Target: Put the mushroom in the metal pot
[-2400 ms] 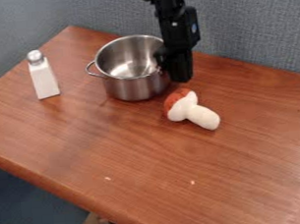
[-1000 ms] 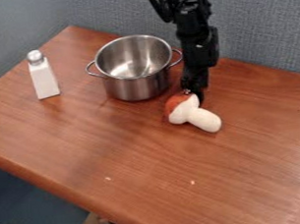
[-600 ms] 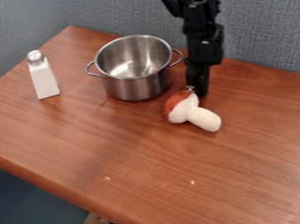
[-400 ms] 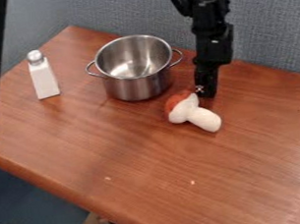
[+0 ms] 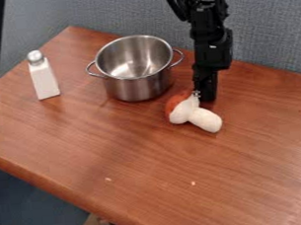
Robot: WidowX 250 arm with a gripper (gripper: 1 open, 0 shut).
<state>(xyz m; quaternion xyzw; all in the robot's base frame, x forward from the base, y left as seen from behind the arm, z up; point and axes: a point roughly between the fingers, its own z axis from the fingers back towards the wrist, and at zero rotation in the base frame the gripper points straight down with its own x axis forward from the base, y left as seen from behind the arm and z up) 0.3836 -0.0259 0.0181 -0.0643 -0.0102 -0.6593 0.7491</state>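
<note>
Brown wooden tabletop [image 5: 103, 148]: small toy mushroom, reddish-brown cap, cream stem [image 5: 193, 113], lying right of shiny round steel pot [image 5: 134, 66]. Black gripper [image 5: 200, 97] clenched at cap, hold unconfirmed. Risk: rounded cap slipping free on lifting.

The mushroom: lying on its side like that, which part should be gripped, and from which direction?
Grip the mushroom across its thick cream stem, just behind the reddish cap, coming straight down from above. It lies flat on the table, so the stem's sides are exposed, and the rounded cap looks likelier to slip.
</note>
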